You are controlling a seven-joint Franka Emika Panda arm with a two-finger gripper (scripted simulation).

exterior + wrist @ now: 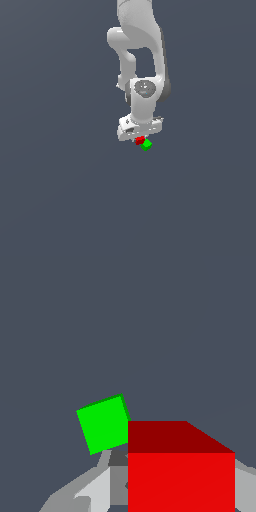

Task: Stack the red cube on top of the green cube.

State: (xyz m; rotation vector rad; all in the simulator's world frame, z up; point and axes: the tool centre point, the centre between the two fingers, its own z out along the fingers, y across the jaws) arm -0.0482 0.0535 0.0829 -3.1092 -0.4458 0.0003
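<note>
The red cube (pixel 140 140) sits just under the white gripper (pixel 139 140), between its fingers. In the wrist view the red cube (pixel 181 476) fills the near part of the picture, with grey fingers (pixel 95 491) on either side of it. The gripper looks shut on the red cube. The green cube (pixel 146 145) lies on the grey floor right beside the red cube, on the exterior view's right and slightly lower. In the wrist view the green cube (pixel 103 424) is turned at an angle and shows beside the red cube's edge.
The white arm (pixel 142 60) comes down from the top of the exterior view. A plain dark grey floor (pixel 60 190) lies all around the cubes.
</note>
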